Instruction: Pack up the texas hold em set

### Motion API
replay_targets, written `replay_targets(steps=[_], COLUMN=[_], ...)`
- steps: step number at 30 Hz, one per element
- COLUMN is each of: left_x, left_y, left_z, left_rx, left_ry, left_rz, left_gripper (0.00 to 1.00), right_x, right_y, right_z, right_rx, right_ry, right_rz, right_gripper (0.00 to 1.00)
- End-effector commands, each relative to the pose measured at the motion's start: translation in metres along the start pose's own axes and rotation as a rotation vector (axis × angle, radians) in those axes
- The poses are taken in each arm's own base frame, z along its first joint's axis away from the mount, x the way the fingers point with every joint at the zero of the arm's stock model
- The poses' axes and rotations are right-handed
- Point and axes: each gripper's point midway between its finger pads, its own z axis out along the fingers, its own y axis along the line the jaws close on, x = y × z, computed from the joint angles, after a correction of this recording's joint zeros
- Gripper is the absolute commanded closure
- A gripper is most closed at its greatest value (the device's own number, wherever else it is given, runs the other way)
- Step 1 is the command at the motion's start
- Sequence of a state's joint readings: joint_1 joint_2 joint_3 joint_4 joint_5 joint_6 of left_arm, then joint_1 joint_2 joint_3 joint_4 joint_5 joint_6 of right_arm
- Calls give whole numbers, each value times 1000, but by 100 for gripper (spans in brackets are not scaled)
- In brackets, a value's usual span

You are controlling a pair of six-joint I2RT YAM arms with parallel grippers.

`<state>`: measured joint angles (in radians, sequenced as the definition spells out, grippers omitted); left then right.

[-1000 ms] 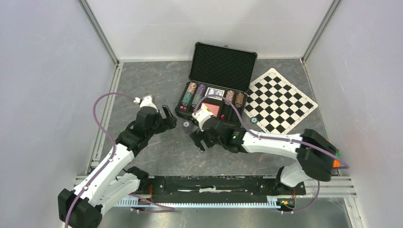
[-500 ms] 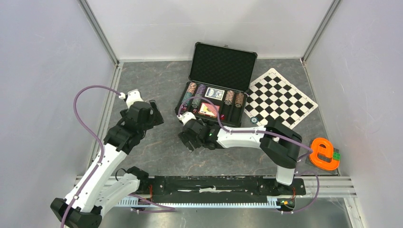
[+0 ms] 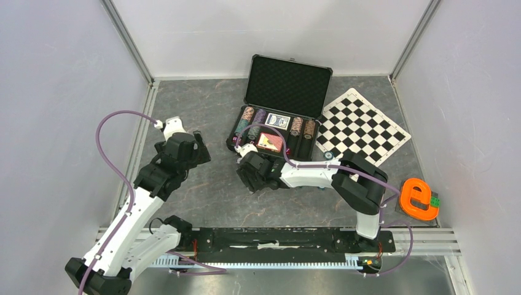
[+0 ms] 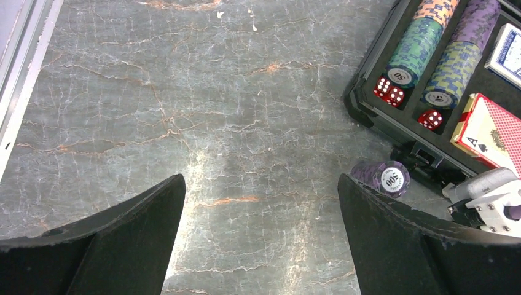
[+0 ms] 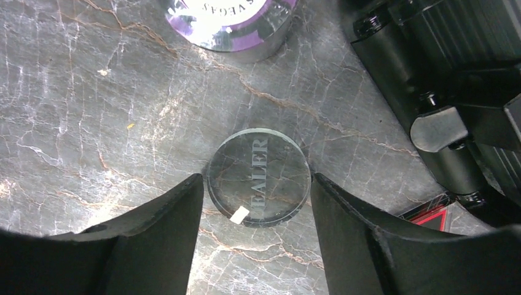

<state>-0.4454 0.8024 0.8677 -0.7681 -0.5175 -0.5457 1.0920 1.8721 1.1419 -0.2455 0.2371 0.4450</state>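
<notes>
By case (image 3: 289,86), R hand (image 5: 257,185) spread astride clear "DEALER" button (image 5: 258,175) near "500" chip (image 4: 389,178); L hand (image 4: 261,187) wide.

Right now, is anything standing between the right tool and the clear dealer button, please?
Nothing visible does. The dealer button lies flat on the table, already straddled by the right tool. The purple chips sit beyond it, apart.

Black-and-white chequered mat (image 3: 364,130) right of centre on the grey marbled desk (image 3: 203,104), 1 orange e-shaped piece (image 3: 406,200) at lower right.
</notes>
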Motion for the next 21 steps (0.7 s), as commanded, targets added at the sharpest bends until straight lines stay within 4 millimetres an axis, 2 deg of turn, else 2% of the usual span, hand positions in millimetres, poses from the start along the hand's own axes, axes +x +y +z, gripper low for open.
replay_targets(steps=[1, 4, 7, 16, 18, 21], left_x=[-7, -6, -6, -2, -1, 0], left_y=[-3, -4, -5, -14, -16, -17], left_z=[0, 0, 0, -1, -1, -1], left_rx=[20, 25, 30, 87, 103, 109], left_ry=[-30, -29, -28, -11, -5, 1], left_rz=[19, 20, 20, 48, 56, 64], left_gripper=[0, 0, 0, 0, 0, 0], right_x=[4, 3, -8, -80, -95, -116], right_y=[4, 3, 3, 5, -1, -21], right_z=[2, -1, -12, -78, -85, -85], right_rx=[-17, -15, -20, -95, -108, -82], right_ry=[3, -5, -32, -221, -252, -287], right_rz=[20, 15, 8, -28, -16, 5], right_gripper=[33, 42, 46, 47, 47, 49])
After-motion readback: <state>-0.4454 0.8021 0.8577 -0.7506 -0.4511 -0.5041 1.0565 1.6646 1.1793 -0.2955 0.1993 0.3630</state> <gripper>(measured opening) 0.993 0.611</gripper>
